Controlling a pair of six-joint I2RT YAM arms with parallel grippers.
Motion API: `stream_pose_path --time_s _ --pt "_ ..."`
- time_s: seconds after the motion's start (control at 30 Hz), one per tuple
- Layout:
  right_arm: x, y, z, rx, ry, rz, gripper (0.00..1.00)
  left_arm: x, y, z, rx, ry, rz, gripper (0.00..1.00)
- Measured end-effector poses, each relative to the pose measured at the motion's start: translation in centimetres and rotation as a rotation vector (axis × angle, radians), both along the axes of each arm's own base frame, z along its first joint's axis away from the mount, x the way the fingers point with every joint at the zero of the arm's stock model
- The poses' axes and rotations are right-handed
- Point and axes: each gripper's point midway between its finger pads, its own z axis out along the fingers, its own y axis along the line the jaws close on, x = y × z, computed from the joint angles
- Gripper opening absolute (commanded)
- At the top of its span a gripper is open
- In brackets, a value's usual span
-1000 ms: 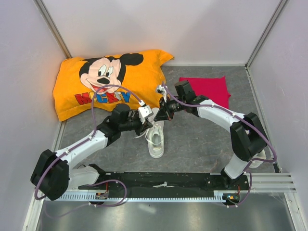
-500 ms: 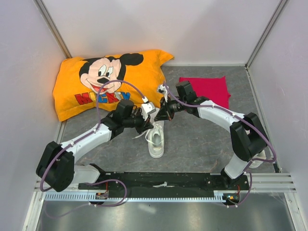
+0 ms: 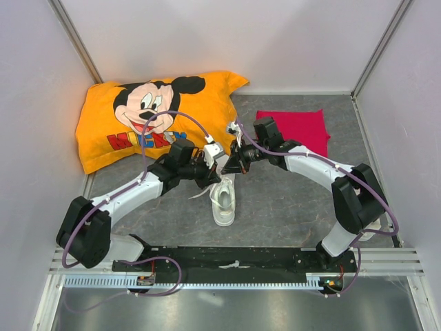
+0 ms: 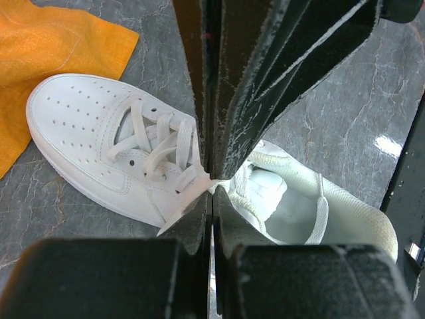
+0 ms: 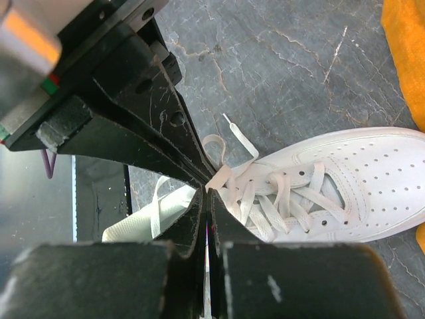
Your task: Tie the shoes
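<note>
our left claw [image 3: 212,168] stayed close to our right claw [image 3: 231,165]; both pinch the laces [image 5: 265,194] of the shoe [image 5: 372,173]; pulling seems next.

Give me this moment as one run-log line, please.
stage: tying | left gripper: shut on lace | right gripper: shut on lace | shoe: sole down, near pillow | bow: none visible
</note>
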Motion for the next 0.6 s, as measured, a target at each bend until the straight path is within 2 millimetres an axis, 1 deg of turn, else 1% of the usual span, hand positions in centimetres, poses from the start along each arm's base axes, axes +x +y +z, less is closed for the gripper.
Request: stream_pose_path --time_s 0.23,0.37,0.47,0.57,0.6 --pt "-0.4 -0.1 -0.5 -0.003 0.024 -0.001 0.00 0.2 -0.1 0.3 -0.014 -0.004 0.003 0.02" --pt "-0.5 -0.1 -0.6 -0.002 0.038 -0.004 0.00 0.4 -0.6 0.9 -0.043 -0.025 -0.014 0.02" --pt "-0.4 -0.2 -0.4 0.002 0.042 -0.009 0.00 0.6 -0.8 1.0 -0.064 -0.047 -0.020 0.02" --pt "-0.4 -0.1 -0.3 0.007 0.046 -0.010 0.12 0.6 -1.0 0.8 -0.078 -0.065 -0.026 0.01" --pt "-0.5 -0.1 -0.2 0.009 0.049 -0.009 0.22 0.6 -1.0 0.7 -0.082 -0.068 -0.029 0.02"
